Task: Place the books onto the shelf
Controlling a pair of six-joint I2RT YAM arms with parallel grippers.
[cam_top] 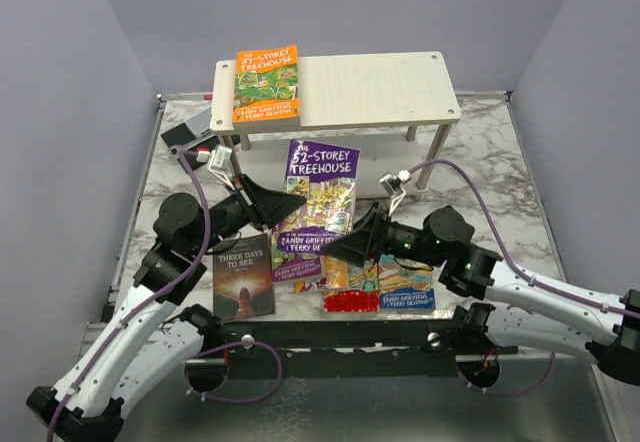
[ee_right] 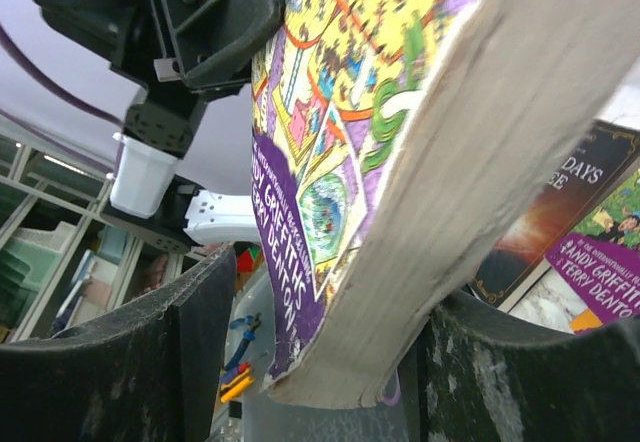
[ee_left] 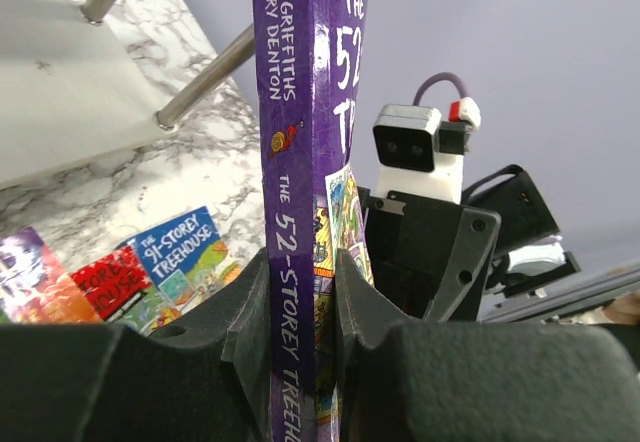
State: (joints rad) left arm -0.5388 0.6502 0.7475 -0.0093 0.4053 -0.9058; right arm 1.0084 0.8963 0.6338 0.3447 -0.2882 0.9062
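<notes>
My left gripper [ee_left: 300, 302] clamps the purple book [cam_top: 320, 197] by its spine, upright in front of the shelf [cam_top: 380, 92], probably for a handover. My right gripper [cam_top: 345, 247] straddles the page edge, jaws loose, gripping nothing.

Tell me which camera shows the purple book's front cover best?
The top camera. There the purple book faces it, so the title and most of the cover show. The left wrist camera sees mostly its spine; the right wrist camera sees its page edge and a close slice of cover.
</notes>
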